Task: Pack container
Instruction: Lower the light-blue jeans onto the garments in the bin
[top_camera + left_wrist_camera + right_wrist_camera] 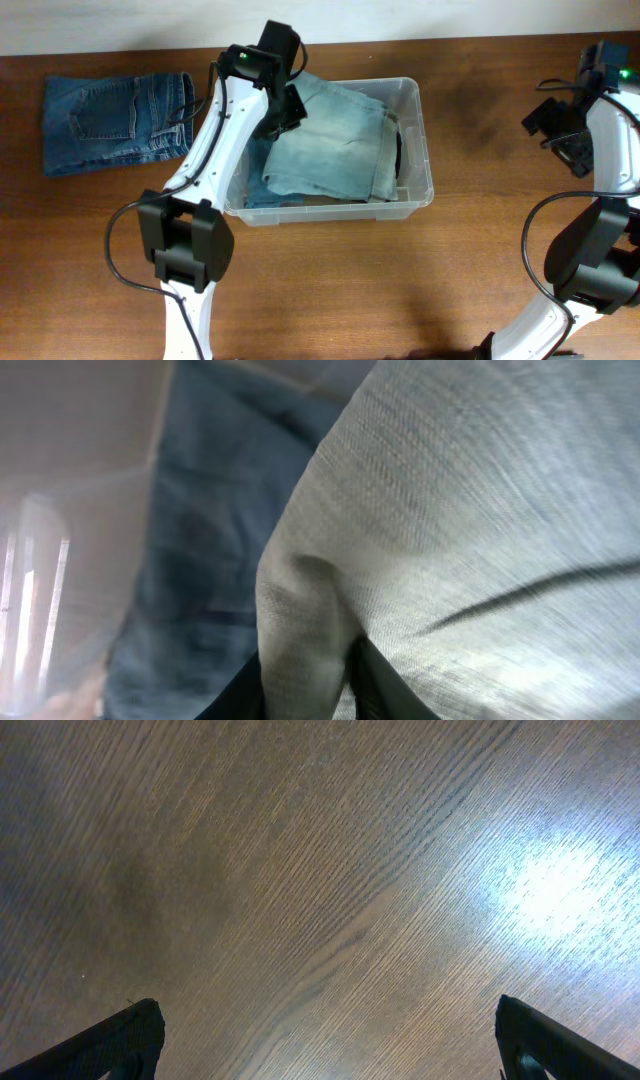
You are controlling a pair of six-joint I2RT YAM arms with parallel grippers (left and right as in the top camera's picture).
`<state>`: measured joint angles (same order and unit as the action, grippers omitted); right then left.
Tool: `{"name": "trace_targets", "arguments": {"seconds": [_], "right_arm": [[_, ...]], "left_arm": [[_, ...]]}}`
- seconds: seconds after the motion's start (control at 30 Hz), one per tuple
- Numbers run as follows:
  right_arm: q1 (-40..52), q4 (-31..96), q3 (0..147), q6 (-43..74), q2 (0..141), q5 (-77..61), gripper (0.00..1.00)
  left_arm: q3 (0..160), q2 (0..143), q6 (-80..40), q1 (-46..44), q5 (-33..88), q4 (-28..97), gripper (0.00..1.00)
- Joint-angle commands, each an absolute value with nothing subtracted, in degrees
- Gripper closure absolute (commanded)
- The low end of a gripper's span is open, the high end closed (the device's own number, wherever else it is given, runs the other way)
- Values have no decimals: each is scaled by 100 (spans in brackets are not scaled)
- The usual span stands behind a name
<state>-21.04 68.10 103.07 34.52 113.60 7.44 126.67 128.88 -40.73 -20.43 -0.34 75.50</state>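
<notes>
Container (425, 150) holds pale jeans (340, 140) pinched by the left tool (305, 688) — mostly hidden in cloth — right tool (325, 1032) gaping over table (300, 870).

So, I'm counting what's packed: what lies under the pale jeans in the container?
A darker blue denim piece shows beneath the pale jeans at the left side of the container. How far it extends, and whether anything else lies below, is covered by the pale fabric.
</notes>
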Motion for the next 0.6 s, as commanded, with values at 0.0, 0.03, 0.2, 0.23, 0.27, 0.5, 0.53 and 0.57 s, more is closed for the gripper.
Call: {"name": "trace_targets", "arguments": {"seconds": [0.0, 0.03, 0.2, 0.23, 0.27, 0.5, 0.53, 0.57], "right_arm": [[-2141, 6810, 10307, 3500, 11391, 816, 2], [-2141, 6810, 10307, 3500, 11391, 816, 2], [-2141, 6810, 10307, 3500, 11391, 816, 2], [-2141, 6810, 10307, 3500, 11391, 816, 2], [-2141, 6810, 10307, 3500, 11391, 816, 1], [-2141, 6810, 10307, 3500, 11391, 816, 2], [-2141, 6810, 10307, 3500, 11391, 816, 2], [-2141, 6810, 10307, 3500, 11391, 816, 2]], "left_arm": [[12744, 12986, -4027, -2034, -311, 7717, 79], [12744, 12997, -4027, -2034, -336, 7793, 80], [12744, 13002, -4034, -2034, -342, 8101, 80], [12744, 13004, -4034, -2034, -342, 8226, 80], [12744, 13004, -4034, -2036, -340, 8294, 80], [12744, 13004, -4051, -2036, -222, 8665, 81], [12744, 13004, -4051, -2036, -215, 8687, 81], [12744, 13004, -4051, -2036, -220, 8707, 80]]}}
